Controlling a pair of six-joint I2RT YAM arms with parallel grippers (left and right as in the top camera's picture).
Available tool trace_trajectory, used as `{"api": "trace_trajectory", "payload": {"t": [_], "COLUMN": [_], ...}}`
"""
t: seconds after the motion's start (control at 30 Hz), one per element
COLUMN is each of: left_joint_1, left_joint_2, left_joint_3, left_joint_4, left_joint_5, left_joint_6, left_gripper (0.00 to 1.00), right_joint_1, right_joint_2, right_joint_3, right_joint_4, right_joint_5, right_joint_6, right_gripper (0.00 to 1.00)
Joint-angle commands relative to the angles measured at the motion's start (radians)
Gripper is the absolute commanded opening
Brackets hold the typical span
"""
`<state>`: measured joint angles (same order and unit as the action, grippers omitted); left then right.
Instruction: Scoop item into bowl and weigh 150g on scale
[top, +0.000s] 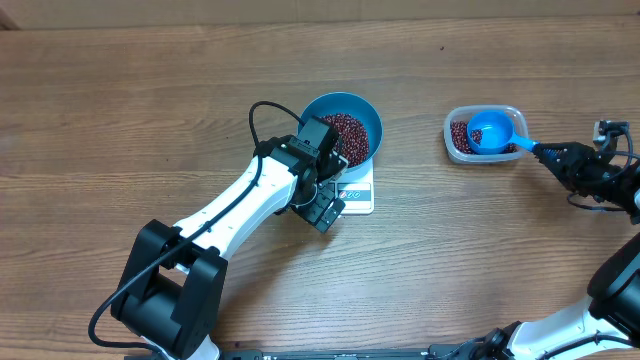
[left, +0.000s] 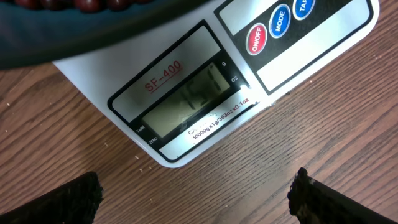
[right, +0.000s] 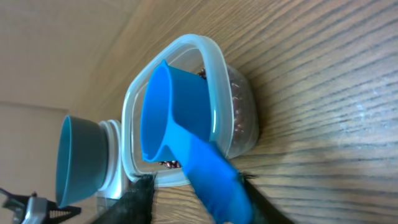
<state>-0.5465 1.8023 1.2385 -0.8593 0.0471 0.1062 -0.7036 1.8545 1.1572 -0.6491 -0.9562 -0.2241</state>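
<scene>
**Beans (top: 345, 132) on the scale (top: 360, 197), scoop (top: 490, 133) in the tub (top: 515, 114)**

The bowl (top: 372, 128) of beans sits on the scale, mid-tabletop (top: 150, 110). The left jaws hang wide apart over the scale's near edge. At right, the right jaws straddle the scoop handle; whether they clamp it, I cannot tell.

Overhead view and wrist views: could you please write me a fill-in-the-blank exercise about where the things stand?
On the white scale stands a round blue ____ with beans inside.
The scoop lying in the clear tub has the colour ____.
The left claw near the scale has its jaws ____.
Missing words: bowl; blue; open.
</scene>
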Motion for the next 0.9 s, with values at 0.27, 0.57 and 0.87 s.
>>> {"api": "trace_trajectory", "payload": {"t": [0.27, 0.57, 0.87], "left_joint_1": [-0.003, -0.003, -0.003], "left_joint_2": [0.002, 0.002, 0.002], "left_joint_3": [-0.008, -0.008, -0.008], "left_joint_4": [0.004, 0.003, 0.004], "left_joint_5": [-0.006, -0.006, -0.006], "left_joint_6": [-0.01, -0.01, -0.01], "left_gripper": [0.99, 1.0, 0.99], "right_joint_1": [0.003, 0.003, 0.003], "right_joint_2": [0.001, 0.001, 0.001], "right_joint_3": [-0.039, -0.039, -0.039], "right_joint_4": [0.135, 0.159, 0.159], "right_joint_5": [0.011, 0.01, 0.042], "right_joint_6": [0.013, 0.014, 0.014], "right_gripper": [0.44, 0.48, 0.33]}}
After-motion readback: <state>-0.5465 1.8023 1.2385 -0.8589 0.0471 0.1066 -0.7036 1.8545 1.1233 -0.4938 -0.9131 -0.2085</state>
